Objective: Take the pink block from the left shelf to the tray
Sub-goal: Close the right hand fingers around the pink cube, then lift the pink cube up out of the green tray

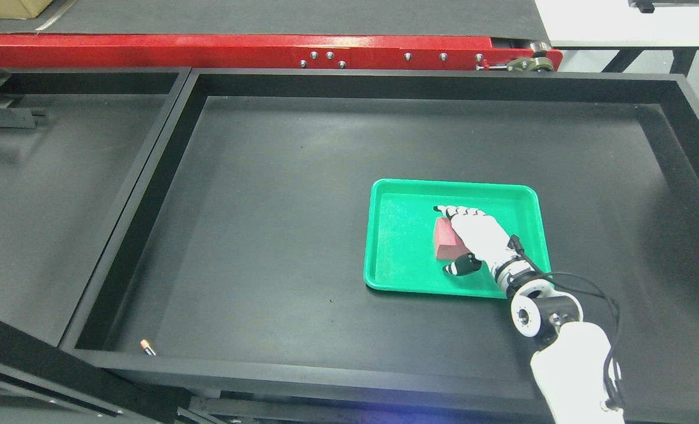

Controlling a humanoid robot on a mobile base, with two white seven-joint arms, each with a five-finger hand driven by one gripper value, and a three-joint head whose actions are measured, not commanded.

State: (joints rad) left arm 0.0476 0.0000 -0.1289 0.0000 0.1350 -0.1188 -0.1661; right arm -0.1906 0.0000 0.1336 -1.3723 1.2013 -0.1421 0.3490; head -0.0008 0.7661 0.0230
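Open fingers of the right hand point(477, 234) are around the pink block point(445, 240) inside the green tray point(396, 235), at three o'clock of the black bin point(267, 235).

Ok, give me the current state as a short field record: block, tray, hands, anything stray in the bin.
block: pink block inside the green tray, near its middle
right hand: right hand over the tray, fingers open around the block, thumb on its near side
release: fingers open
left hand: not in view
tray location: on the floor of the large black bin, right of centre
stray item: small battery-like object at the bin's near left corner
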